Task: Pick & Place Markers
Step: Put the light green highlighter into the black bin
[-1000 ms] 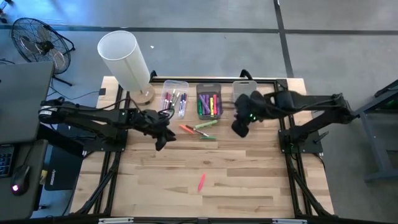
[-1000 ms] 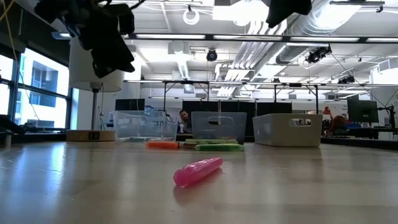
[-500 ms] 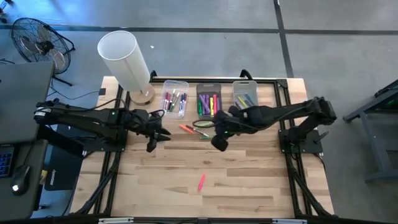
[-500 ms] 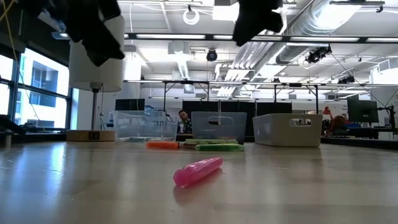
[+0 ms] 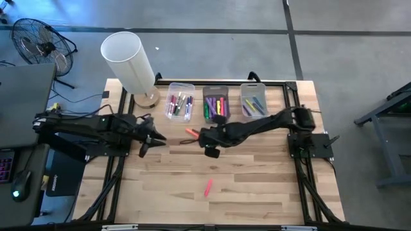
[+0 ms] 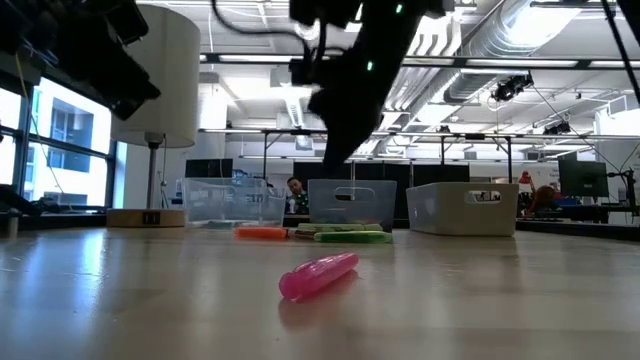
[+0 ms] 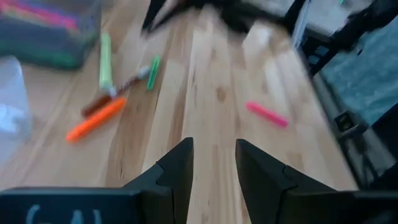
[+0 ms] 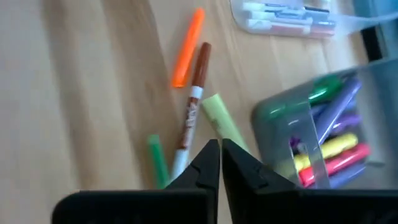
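Observation:
Loose markers lie flat on the table near the bins: an orange one (image 5: 191, 133) (image 8: 188, 46), a brown-and-white one (image 8: 191, 102), a pale green one (image 8: 221, 118) and a green one (image 8: 157, 158). A pink marker (image 5: 208, 187) (image 6: 318, 275) lies alone toward the near edge. More markers sit in three clear bins (image 5: 180, 102). My right gripper (image 5: 209, 142) (image 8: 220, 149) hangs shut in the air over the loose group. My left gripper (image 5: 149, 138) (image 7: 212, 152) is open, left of the group and above the table.
A white cylinder lamp (image 5: 130, 61) stands at the table's far left corner. The middle bin (image 5: 216, 106) and right bin (image 5: 253, 99) line the far edge. Bare wood (image 5: 257, 186) spreads across the near half around the pink marker.
My right gripper has swung from over the right bin toward the table's left and down, ending over the loose markers. My left gripper has drawn back toward the table's left edge. No marker has moved.

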Robot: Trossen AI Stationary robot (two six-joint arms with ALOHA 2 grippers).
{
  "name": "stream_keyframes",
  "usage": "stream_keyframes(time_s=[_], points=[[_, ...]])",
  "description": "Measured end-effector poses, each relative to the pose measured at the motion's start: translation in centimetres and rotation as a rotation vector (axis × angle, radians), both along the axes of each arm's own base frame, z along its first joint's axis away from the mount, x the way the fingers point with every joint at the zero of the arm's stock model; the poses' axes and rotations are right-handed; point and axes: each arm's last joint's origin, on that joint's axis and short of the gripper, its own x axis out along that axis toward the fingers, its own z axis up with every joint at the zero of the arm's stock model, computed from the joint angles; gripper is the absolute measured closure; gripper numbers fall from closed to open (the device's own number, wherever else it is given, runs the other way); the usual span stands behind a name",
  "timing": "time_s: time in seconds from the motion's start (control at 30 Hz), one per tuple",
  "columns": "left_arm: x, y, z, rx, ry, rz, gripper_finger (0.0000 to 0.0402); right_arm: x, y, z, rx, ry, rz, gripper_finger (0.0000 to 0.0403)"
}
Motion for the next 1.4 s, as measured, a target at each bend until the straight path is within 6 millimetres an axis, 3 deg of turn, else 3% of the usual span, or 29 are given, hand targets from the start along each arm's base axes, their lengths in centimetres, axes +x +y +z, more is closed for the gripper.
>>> stream_keyframes(time_s=[0.17,0.3,0.77,1.1,1.4], points=[[-0.7,0.0,0.7,-0.001,-0.062,-0.001,0.0284,1.3,-1.0,-3.6,-0.177,0.112,0.065,0.0391],[-1.0,0.0,0.8,0.016,-0.084,-0.032,0.0284,2.0,-2.1,-5.3,-0.23,0.162,0.107,0.0399],[-1.3,0.0,0.2,0.018,-0.012,-0.045,0.0284,2.4,-5.6,-7.1,-0.157,0.211,0.147,0.0402],[-1.3,0.0,0.2,0.012,-0.009,-0.041,0.0284,2.3,-5.4,-7.7,-0.129,0.243,0.163,0.0402],[-1.3,0.0,0.2,0.013,-0.009,-0.04,0.0284,1.5,-2.9,-6.9,-0.053,0.25,0.144,0.0402]])
